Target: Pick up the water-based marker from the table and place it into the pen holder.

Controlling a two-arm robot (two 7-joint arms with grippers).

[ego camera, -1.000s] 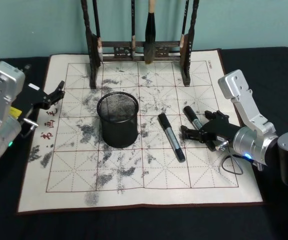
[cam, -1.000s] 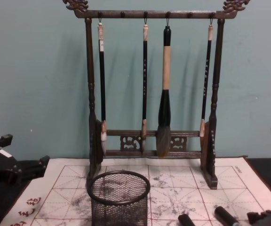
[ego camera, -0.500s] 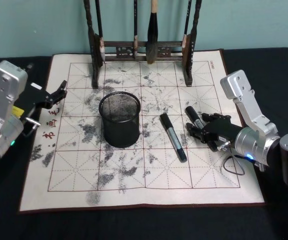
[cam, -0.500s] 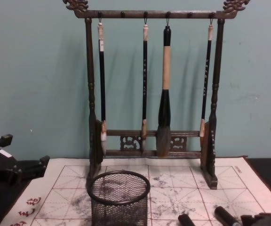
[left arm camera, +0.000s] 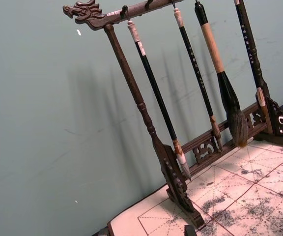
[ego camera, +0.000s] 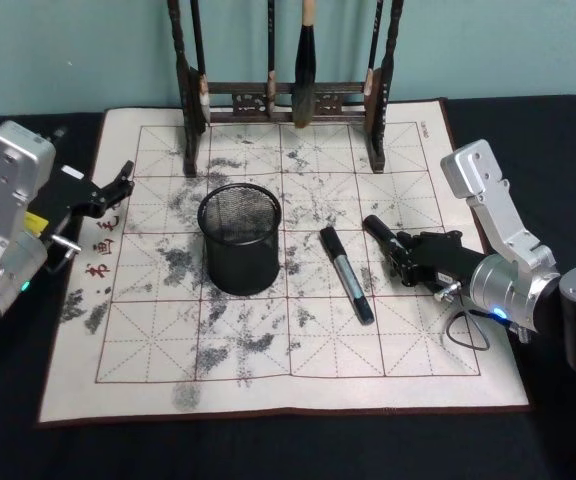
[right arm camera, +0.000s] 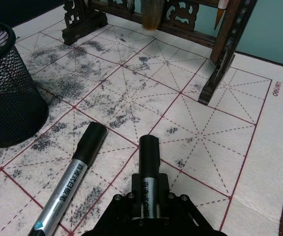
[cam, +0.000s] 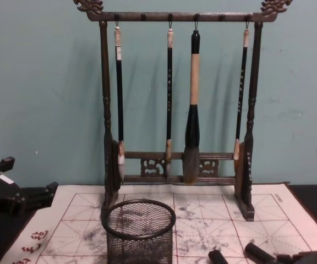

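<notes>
Black-capped and silver-barrelled, the marker [right arm camera: 149,164] is clamped between the fingers of the right gripper [right arm camera: 150,197]. The right wrist view makes that grip plain, while the head view places it low over the mat [ego camera: 408,345], right of the pen holder [ego camera: 240,240]. Its long axis runs diagonally, cap pointing away from the gripper toward the brush rack [ego camera: 286,97]. A second marker [ego camera: 346,274] lies between it and the pen holder. The left gripper [ego camera: 116,186] hangs open at the mat's left edge.
</notes>
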